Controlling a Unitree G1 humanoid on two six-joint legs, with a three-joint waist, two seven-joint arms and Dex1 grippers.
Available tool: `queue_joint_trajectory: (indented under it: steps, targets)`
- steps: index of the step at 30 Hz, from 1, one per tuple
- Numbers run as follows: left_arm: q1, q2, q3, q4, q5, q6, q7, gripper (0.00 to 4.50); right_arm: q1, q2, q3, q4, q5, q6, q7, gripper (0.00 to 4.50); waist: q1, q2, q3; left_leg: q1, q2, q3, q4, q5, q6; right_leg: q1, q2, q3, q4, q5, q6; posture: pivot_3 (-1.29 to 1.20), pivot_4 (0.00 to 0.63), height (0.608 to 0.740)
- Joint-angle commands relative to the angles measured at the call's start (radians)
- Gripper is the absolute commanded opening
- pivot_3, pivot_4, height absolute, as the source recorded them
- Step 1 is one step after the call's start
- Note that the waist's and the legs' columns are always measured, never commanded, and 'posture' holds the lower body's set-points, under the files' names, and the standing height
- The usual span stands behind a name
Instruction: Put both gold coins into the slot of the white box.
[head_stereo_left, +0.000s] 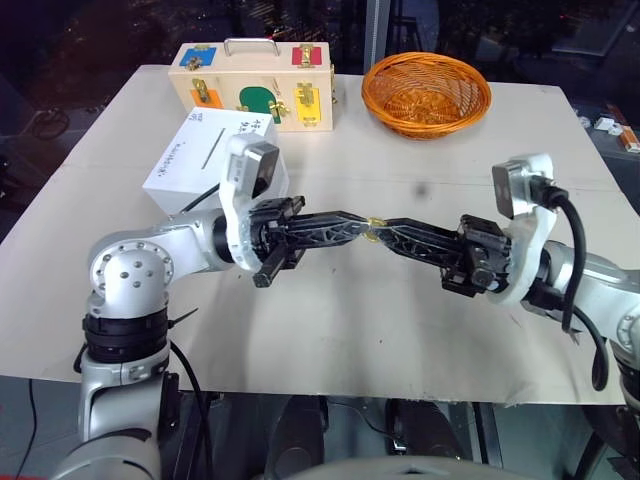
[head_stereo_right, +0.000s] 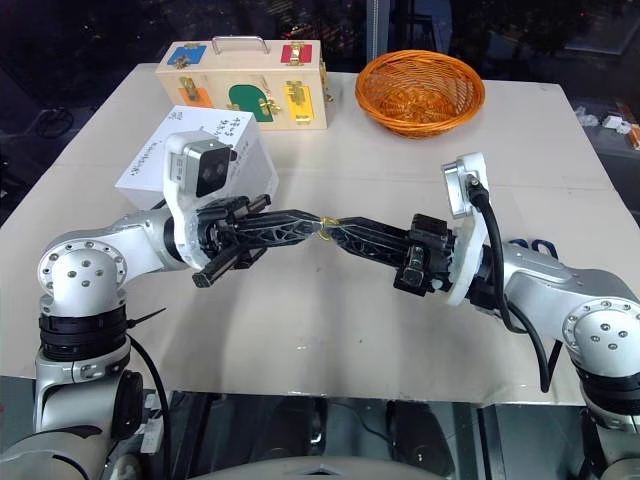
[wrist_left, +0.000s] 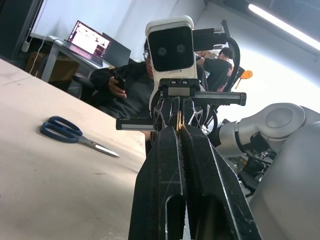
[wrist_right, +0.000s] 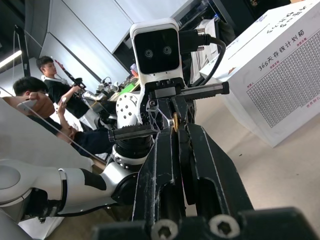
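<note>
Above the middle of the desk (head_stereo_left: 420, 330), the left pincer (head_stereo_left: 368, 227) and right pincer (head_stereo_left: 382, 232) are met tip to tip, both closed on 1 gold coin (head_stereo_left: 375, 226) pinched between them. The white box (head_stereo_left: 195, 160) is placed at 10 o'clock from the coin, its slot (head_stereo_left: 211, 151) facing up. No coin is seen entering the slot; seemingly both insertions are left.

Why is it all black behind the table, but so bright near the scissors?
Left eye view: the table is lit evenly, while the room beyond its far edge stays dark. Left wrist view: a ceiling light strip glares white, and a laptop screen glows behind the scissors.
</note>
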Motion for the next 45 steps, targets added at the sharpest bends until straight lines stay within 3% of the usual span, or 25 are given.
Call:
queue_joint_trajectory:
  steps: [1, 2, 10, 11, 21, 27, 34, 36, 39, 42, 45]
  targets:
    - [-0.024, -0.017, -0.044, -0.040, -0.032, 0.019, 0.003, 0.00, -0.030, 0.022, 0.008, -0.024, 0.025, -0.007, 0.022, 0.64, 0.000, 0.000, 0.000, 0.000, 0.000, 0.000, 0.000, 0.000, 0.000, 0.000, 0.000, 0.000, 0.000, 0.000, 0.000, 0.00, 0.150, 0.726]
    - [-0.023, -0.017, -0.043, -0.039, -0.033, 0.018, 0.004, 0.00, -0.032, 0.021, 0.005, -0.027, 0.011, -0.004, 0.031, 0.82, 0.000, 0.000, 0.000, 0.000, 0.000, 0.000, 0.000, 0.000, 0.000, 0.000, 0.000, 0.000, 0.000, 0.000, 0.000, 0.00, 0.150, 0.726]
    - [0.001, -0.005, 0.000, -0.024, -0.037, -0.006, 0.044, 0.00, 0.015, -0.035, -0.075, -0.049, -0.017, -0.013, 0.015, 4.33, 0.000, 0.000, 0.000, 0.000, 0.000, 0.000, 0.000, 0.000, 0.000, 0.000, 0.000, 0.000, 0.000, 0.000, 0.000, 0.00, 0.150, 0.726]
    - [0.004, -0.003, 0.005, -0.023, -0.034, -0.012, 0.050, 0.00, 0.020, -0.043, -0.079, -0.055, -0.024, -0.014, 0.016, 4.42, 0.000, 0.000, 0.000, 0.000, 0.000, 0.000, 0.000, 0.000, 0.000, 0.000, 0.000, 0.000, 0.000, 0.000, 0.000, 0.00, 0.150, 0.726]
    - [-0.013, 0.022, 0.122, 0.053, 0.140, -0.189, 0.178, 0.00, 0.052, -0.067, -0.116, -0.082, -0.265, -0.057, 0.110, 4.42, 0.000, 0.000, 0.000, 0.000, 0.000, 0.000, 0.000, 0.000, 0.000, 0.000, 0.000, 0.000, 0.000, 0.000, 0.000, 0.00, 0.150, 0.726]
    - [-0.122, 0.058, 0.137, 0.158, 0.323, -0.338, 0.229, 0.00, 0.013, -0.033, -0.061, -0.025, -0.524, -0.131, 0.270, 4.42, 0.002, 0.000, 0.000, 0.000, 0.000, 0.000, 0.000, 0.000, 0.000, 0.000, 0.000, 0.000, 0.000, 0.000, 0.000, 0.00, 0.150, 0.726]
    - [-0.246, 0.090, 0.139, 0.140, 0.536, -0.423, 0.435, 0.00, -0.008, -0.008, -0.051, 0.026, -0.611, -0.124, 0.348, 4.42, 0.003, 0.000, 0.000, -0.002, 0.000, 0.000, 0.000, 0.000, 0.000, 0.000, -0.001, -0.001, -0.001, 0.000, 0.000, 0.00, 0.150, 0.726]
    - [-0.248, 0.090, 0.150, 0.087, 0.548, -0.371, 0.525, 0.00, -0.012, -0.028, -0.046, 0.030, -0.661, -0.123, 0.369, 4.42, 0.003, 0.000, 0.000, -0.002, 0.000, 0.000, 0.000, 0.000, 0.000, 0.000, -0.001, -0.001, -0.001, 0.000, 0.000, 0.00, 0.150, 0.726]
    - [-0.260, 0.158, 0.159, 0.043, 0.485, -0.114, 0.609, 0.00, -0.013, -0.055, -0.041, 0.024, -0.770, -0.162, 0.410, 4.42, 0.000, 0.000, 0.000, -0.002, 0.000, 0.000, 0.000, 0.000, -0.001, -0.001, -0.001, -0.001, -0.001, 0.000, 0.000, 0.00, 0.150, 0.726]
    - [-0.277, 0.222, 0.186, 0.054, 0.404, 0.038, 0.580, 0.00, 0.003, -0.069, -0.072, 0.029, -0.777, -0.172, 0.470, 4.42, -0.002, 0.000, 0.000, -0.002, 0.000, 0.000, 0.000, 0.001, -0.001, -0.001, -0.001, -0.001, 0.000, 0.000, 0.000, 0.00, 0.150, 0.726]
    - [-0.292, 0.300, 0.148, 0.068, 0.434, 0.109, 0.571, 0.00, 0.016, -0.082, -0.099, 0.038, -0.788, -0.186, 0.525, 4.42, 0.000, -0.001, 0.001, -0.002, 0.000, -0.001, 0.000, 0.002, -0.004, -0.001, -0.001, -0.002, 0.000, 0.000, 0.000, 0.00, 0.150, 0.726]
